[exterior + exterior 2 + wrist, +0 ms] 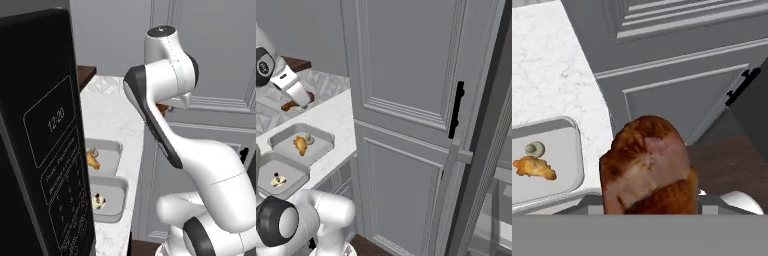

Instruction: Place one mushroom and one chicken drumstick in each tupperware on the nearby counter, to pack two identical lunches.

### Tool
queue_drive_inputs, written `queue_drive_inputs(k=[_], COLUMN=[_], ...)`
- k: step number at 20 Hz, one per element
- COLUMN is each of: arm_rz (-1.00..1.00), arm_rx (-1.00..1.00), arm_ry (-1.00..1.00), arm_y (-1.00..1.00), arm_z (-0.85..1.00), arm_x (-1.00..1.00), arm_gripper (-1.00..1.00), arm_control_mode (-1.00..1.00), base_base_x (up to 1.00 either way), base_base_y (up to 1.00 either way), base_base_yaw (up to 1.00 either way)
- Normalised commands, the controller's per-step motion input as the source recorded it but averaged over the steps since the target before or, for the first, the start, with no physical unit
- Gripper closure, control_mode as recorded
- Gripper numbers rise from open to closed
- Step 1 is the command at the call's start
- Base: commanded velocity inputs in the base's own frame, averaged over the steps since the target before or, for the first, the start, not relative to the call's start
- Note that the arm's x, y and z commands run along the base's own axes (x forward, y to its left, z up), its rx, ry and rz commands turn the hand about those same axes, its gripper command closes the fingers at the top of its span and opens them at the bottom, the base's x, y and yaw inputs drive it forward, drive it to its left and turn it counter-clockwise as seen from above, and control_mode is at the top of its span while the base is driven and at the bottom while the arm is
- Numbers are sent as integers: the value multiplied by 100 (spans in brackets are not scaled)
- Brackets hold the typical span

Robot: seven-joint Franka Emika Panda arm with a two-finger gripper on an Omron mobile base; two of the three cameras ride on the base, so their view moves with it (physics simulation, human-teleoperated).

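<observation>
Tool (300,102) clenched on a chicken drumstick (648,167), the browned meat bulging large between the fingertips in the hand view and peeking out brown beside the white hand in the right base view. Held up in the air, over the floor past the edge of the white speckled table (338,117), well clear of its surface. Below the tool and toward the robot's base: two grey tupperware trays side by side, touching or nearly so, along the table's front edge. Nearer to the tool, the far tupperware (323,146), carrying one golden drumstick (300,145) and one pale mushroom (308,139) just beside it, also seen in the hand view as tray (571,155), drumstick (534,168) and mushroom (534,148). Farther from the tool, closest to the base, the near tupperware (296,179), carrying a single mushroom (277,181) only. Same pair in the left base view: far tray (112,159), near tray (116,202) with its mushroom (99,202). Beside the tool, away from the table: tall grey panelled cabinet door (406,100) with a dark handle (456,110). On the table's other side, near the base: black microwave (42,140) with a clock display.
</observation>
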Motion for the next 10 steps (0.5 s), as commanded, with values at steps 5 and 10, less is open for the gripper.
queue_drive_inputs(k=[5, 10], arm_rz=[13, 31], arm_rx=[-1, -2], arm_ry=[7, 17], arm_y=[19, 47], arm_z=[-14, -43], arm_x=[6, 7], arm_gripper=[100, 100], arm_control_mode=[-100, -100], base_base_x=[6, 0], base_base_y=[41, 0], base_base_yaw=[19, 0])
